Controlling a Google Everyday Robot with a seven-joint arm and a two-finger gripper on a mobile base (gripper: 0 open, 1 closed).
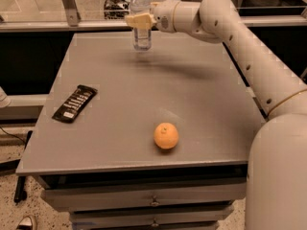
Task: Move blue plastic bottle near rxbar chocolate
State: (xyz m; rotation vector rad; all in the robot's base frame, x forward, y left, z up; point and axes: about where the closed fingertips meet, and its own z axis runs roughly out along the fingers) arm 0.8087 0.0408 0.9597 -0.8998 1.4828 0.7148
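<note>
The blue plastic bottle (pixel 142 36) is clear with a pale label; its cap end reaches the top edge of the view. It hangs upright just above the far middle of the grey table (pixel 201 104), with its shadow below it. My gripper (pixel 139 20) comes in from the right and is shut on the bottle's upper body. The rxbar chocolate (pixel 74 103), a flat black bar with white lettering, lies near the table's left edge, well to the front and left of the bottle.
An orange (pixel 166 135) sits near the table's front edge, middle. My white arm (pixel 249 51) spans the right side above the table. Drawers (pixel 153 202) are under the tabletop. A railing and a glass partition (pixel 72 6) run behind the far edge.
</note>
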